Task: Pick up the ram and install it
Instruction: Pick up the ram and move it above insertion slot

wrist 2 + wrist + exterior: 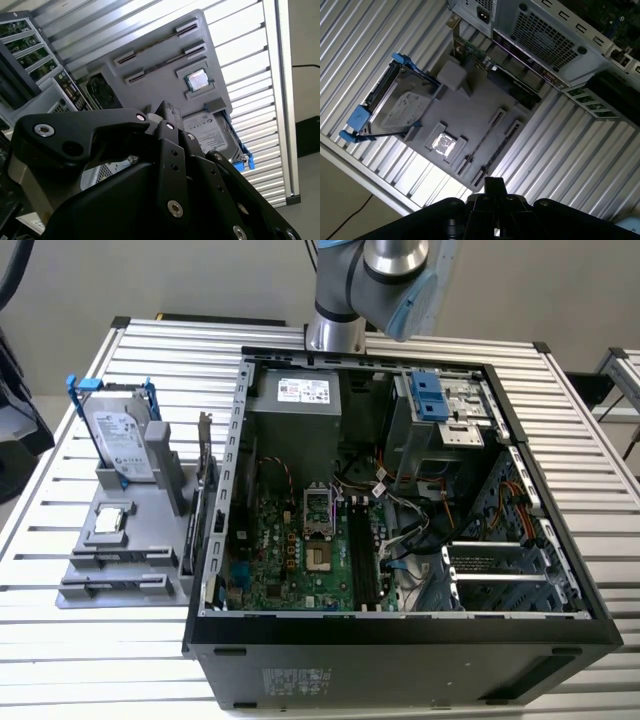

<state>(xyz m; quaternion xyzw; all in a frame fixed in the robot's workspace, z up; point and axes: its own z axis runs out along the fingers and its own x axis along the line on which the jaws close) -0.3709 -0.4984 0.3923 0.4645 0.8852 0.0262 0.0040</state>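
The ram [481,142] looks like a thin dark strip standing on edge between the clips of a grey holder [470,107]. The second wrist view shows the ram [164,60] the same way, on that holder [150,40]. My gripper [493,184] hangs well above the holder and holds nothing that I can see. Its black body [165,114] takes up the near part of the second wrist view. In the exterior view the holder [125,540] lies on the table at that view's left, beside the open computer case [400,640].
A silver hard drive [122,445] in a blue-handled bracket stands upright at the holder's back. A small square processor chip [108,521] lies in its middle. The motherboard [300,550] lies inside the case. The arm's base [335,335] stands behind the case.
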